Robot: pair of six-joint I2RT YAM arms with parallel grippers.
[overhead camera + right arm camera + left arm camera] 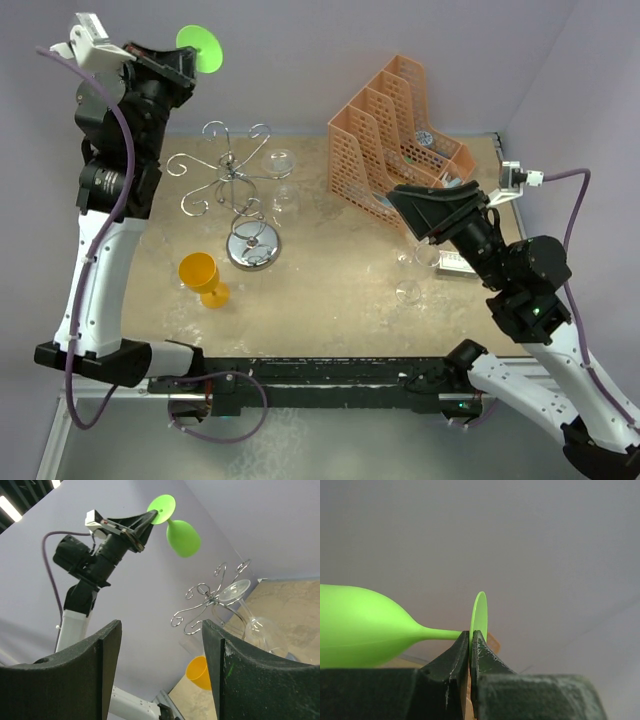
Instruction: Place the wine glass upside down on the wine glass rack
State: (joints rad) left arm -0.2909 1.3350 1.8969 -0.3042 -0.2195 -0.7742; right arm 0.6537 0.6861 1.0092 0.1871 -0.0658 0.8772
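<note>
Wine glass: the green wine glass [182, 537] hangs in mid-air, foot uppermost and bowl tilted downward, clear of everything else I can see.
Left gripper: my left gripper [471, 645] has its fingers clamped fully together on the rim of the glass's flat foot, with stem and bowl sticking out sideways from the jaws.
Wine glass rack: the silver wine glass rack [232, 175] stands on the table [330, 290] on its round base, lower than the green glass and well apart from it.
On the rack: a clear glass [250, 620] hangs bowl-down from one curled arm.
Near the base: a yellow goblet [203, 277] stands upright just left of the rack's base.
Right gripper: my right gripper [161, 630] has its fingers spread wide and holds nothing. It sits high on the right side, above more clear glasses [408, 292].
Backdrop: an orange mesh organiser [395, 130] stands at the far right of the table.
</note>
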